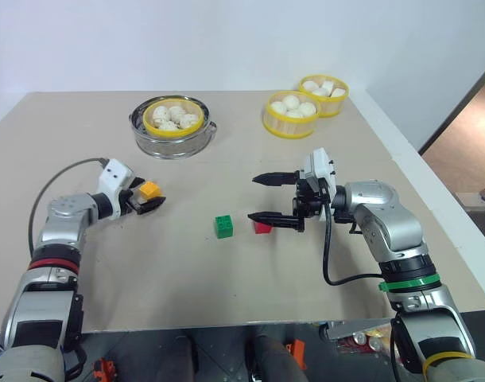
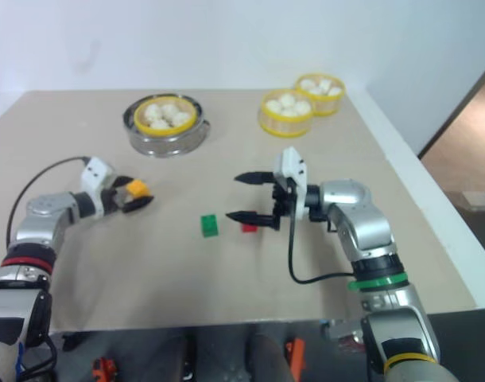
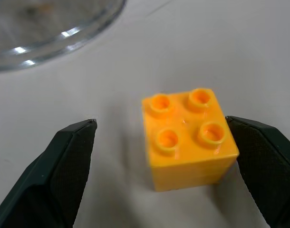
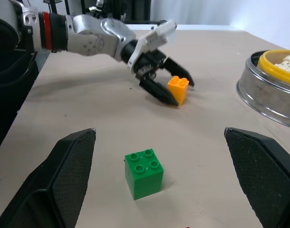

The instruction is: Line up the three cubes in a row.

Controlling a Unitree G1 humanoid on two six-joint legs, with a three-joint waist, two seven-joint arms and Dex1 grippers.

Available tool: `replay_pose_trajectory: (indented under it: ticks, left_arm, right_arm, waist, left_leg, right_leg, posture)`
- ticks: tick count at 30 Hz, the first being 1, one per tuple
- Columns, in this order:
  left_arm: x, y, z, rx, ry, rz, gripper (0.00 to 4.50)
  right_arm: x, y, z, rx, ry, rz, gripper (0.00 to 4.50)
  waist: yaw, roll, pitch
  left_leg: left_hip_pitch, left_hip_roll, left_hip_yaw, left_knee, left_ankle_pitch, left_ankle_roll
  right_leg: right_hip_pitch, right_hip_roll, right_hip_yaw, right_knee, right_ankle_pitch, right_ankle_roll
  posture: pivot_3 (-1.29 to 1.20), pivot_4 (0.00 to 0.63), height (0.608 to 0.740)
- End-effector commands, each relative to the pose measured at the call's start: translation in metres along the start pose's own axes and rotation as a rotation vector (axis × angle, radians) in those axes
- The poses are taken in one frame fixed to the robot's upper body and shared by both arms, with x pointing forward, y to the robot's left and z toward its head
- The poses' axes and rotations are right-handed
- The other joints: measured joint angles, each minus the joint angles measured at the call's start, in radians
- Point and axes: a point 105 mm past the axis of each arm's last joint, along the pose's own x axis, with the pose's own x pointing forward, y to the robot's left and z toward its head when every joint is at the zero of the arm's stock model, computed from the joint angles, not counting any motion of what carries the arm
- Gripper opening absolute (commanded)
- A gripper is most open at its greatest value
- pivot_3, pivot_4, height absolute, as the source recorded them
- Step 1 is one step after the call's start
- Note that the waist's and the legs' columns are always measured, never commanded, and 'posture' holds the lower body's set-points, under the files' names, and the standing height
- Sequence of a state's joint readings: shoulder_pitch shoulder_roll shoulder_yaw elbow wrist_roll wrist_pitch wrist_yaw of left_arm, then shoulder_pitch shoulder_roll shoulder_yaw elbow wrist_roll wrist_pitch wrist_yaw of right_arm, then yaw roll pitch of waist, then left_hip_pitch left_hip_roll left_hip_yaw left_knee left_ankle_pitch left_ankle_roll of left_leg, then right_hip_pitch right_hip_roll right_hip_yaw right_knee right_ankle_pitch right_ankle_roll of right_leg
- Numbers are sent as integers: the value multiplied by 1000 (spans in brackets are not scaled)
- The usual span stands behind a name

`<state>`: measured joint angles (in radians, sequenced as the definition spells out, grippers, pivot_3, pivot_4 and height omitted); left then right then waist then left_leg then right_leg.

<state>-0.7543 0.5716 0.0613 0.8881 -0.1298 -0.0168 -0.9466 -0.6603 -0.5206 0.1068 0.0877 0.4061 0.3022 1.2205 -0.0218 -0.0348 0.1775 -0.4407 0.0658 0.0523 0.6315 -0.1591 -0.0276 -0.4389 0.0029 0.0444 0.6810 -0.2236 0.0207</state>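
We've got the green cube [image 1: 223,226] and red cube [image 1: 262,227] side by side, nearest us, by our spread right gripper [image 1: 275,198]. Farther left, our left gripper [image 3: 164,156] brackets the orange-yellow cube [image 3: 188,137], fingers apart: light, rigid, slick plastic, so pinch its flat sides.

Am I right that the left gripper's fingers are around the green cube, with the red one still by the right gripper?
Not quite: the left gripper has its fingers either side of the orange cube, as the left wrist view shows. The green cube sits alone mid-table. The red cube is indeed by the right gripper.
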Motion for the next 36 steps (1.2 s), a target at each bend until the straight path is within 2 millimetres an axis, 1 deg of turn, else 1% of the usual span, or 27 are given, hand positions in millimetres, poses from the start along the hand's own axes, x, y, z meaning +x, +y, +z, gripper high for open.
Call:
replay_pose_trajectory:
  ticks: [1, 4, 5, 7, 10, 12, 15, 18, 19, 20, 22, 24, 25, 36]
  left_arm:
    - [4, 6, 15, -34, -60, 50, 3281]
    - [7, 2, 11, -73, -59, 45, 2306]
    - [8, 2, 10, -70, -53, 46, 1893]
    - [8, 1, 9, -63, -46, 47, 1372]
    - [7, -2, 10, -69, -44, 28, 1399]
    - [2, -10, 19, -42, -69, -47, 1399]
    - [-10, -40, 32, 41, -121, -244, 1399]
    - [-27, -74, 29, 115, -91, -459, 1399]
    - [-34, -83, 26, 139, -73, -522, 1399]
    - [-38, -87, 23, 153, -55, -553, 1399]
    - [-43, -89, 14, 179, -18, -589, 1399]
    - [-43, -89, 9, 185, 2, -605, 1399]
    - [-42, -90, 9, 186, -2, -616, 1399]
    - [-20, -104, 13, 196, -50, -674, 1399]
  right_arm:
    - [-5, -2, 4, -34, -5, -13, 4500]
    - [-4, -2, 5, -41, 1, -8, 4500]
    - [-4, -3, 5, -42, 2, -8, 4500]
    - [-4, -3, 5, -42, 3, -6, 4500]
    - [-3, -3, 5, -43, 5, -2, 4500]
    - [-3, -4, 7, -44, 6, 0, 4500]
    - [-3, -4, 8, -43, 8, 2, 4500]
    - [-4, -5, 8, -44, 18, 4, 4500]
    - [-5, -5, 7, -43, 21, 4, 4500]
    - [-5, -6, 7, -43, 23, 3, 4500]
    - [-5, -6, 7, -42, 25, 2, 4500]
    - [-5, -6, 7, -43, 27, 2, 4500]
    - [-6, -6, 7, -42, 28, 1, 4500]
    - [-10, -5, 5, -43, 52, -10, 4500]
  waist:
    - [0, 0, 0]
    - [-1, 0, 0]
    - [-1, 0, 0]
    - [-1, 0, 0]
    - [-1, 0, 0]
    - [-2, 0, 0]
    - [-3, 0, 0]
    - [-3, 0, 0]
    - [-3, 0, 0]
    - [-3, 0, 0]
    - [-2, 0, 0]
    - [-2, 0, 0]
    - [-2, 0, 0]
    - [-1, 0, 0]
  left_leg:
    - [0, 0, 0, 0, 0, 0]
    - [0, 0, 0, 0, 0, 0]
    - [0, 0, 0, 0, 0, 0]
    - [1, 0, -1, 0, 0, 0]
    - [1, 0, 0, 0, 0, 0]
    - [1, 0, 0, 0, 0, 0]
    - [0, 0, 0, 0, 0, 0]
    - [1, 0, 0, -2, 0, 0]
    - [1, 0, 0, -3, 0, 0]
    - [1, 0, 0, -3, 0, 0]
    - [2, 1, 0, -3, 0, 0]
    - [2, 1, -1, -3, 0, 0]
    - [2, 0, -1, -3, 0, 0]
    - [1, 0, 0, 0, 0, 0]
  right_leg:
    - [0, 0, 0, 0, 0, 0]
    - [0, 0, 0, 0, 0, 0]
    - [0, 0, 0, 0, 0, 0]
    - [0, 1, 0, 0, 0, 0]
    - [0, 0, 0, 0, 0, 0]
    - [0, 0, 0, 0, 0, 0]
    - [0, 0, 1, 0, 0, 0]
    - [-1, 0, 0, 0, -1, -2]
    - [-1, 1, 0, 0, -1, -2]
    - [-1, 1, 0, 0, -2, -2]
    - [0, 1, 0, 1, -2, -3]
    - [0, 1, 0, 1, -2, -5]
    - [0, 0, 0, 1, -3, -7]
    - [0, 0, 0, 0, -2, -5]
  posture:
    - [0, 150, 740]
    - [0, 150, 740]
    - [0, 150, 740]
    - [0, 150, 740]
    - [0, 150, 740]
    - [0, 150, 740]
    - [0, 150, 740]
    - [0, 150, 740]
    - [0, 150, 740]
    - [0, 150, 740]
    - [0, 150, 740]
    - [0, 150, 740]
    - [0, 150, 740]
    - [0, 150, 740]
